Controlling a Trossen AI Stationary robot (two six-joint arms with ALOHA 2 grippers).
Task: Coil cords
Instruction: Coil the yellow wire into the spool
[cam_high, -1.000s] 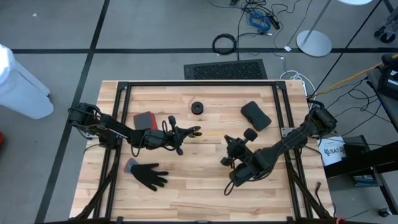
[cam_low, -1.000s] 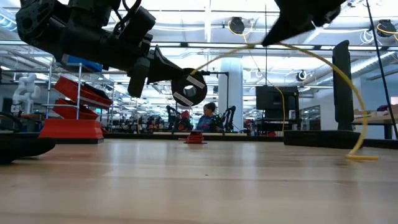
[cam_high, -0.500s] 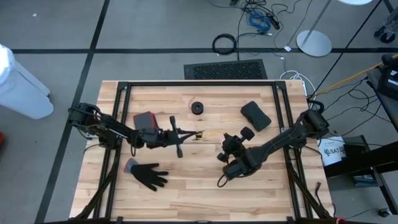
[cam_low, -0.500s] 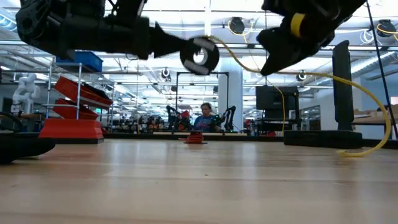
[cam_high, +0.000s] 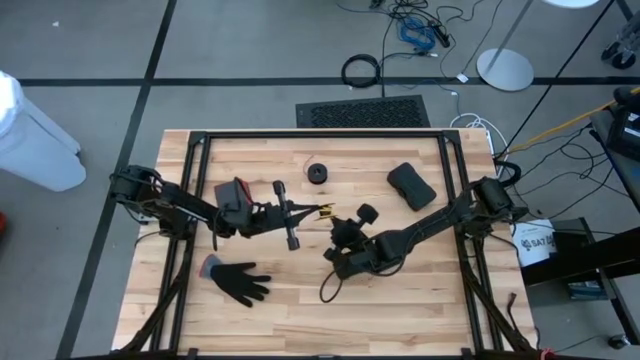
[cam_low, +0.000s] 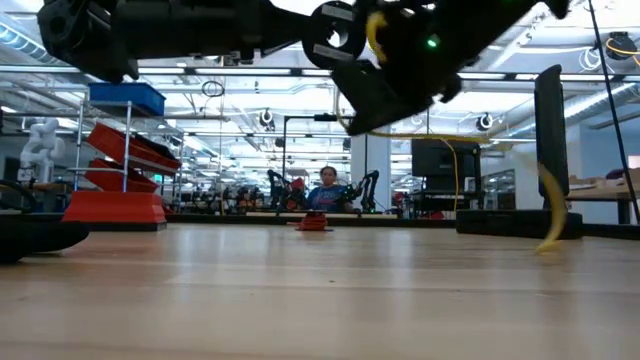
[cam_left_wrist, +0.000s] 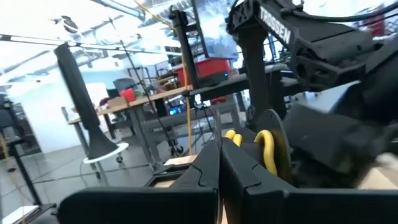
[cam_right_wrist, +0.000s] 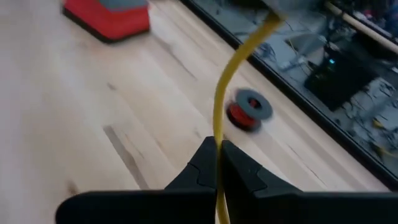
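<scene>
you have the left gripper (cam_high: 322, 211) and the right gripper (cam_high: 333, 252) close together near the middle of the table (cam_high: 440, 300), above its surface, the left arm reaching in from the left edge and the right arm from the right edge. the cord (cam_right_wrist: 231, 68) runs between them, and a glove (cam_high: 238, 280) lies on the table in front of the left arm. behind the grippers, toward the far edge, a small spool (cam_high: 318, 173) sits left of a pad (cam_high: 411, 186), well apart.

On the pale striped wooden plank table (cam_high: 300, 320), a thin yellow-orange cord (cam_right_wrist: 225, 102) contrasts with a black fabric glove (cam_high: 240, 281), a flat red block (cam_right_wrist: 107, 15) and a red-and-grey spool (cam_right_wrist: 249, 111).
</scene>
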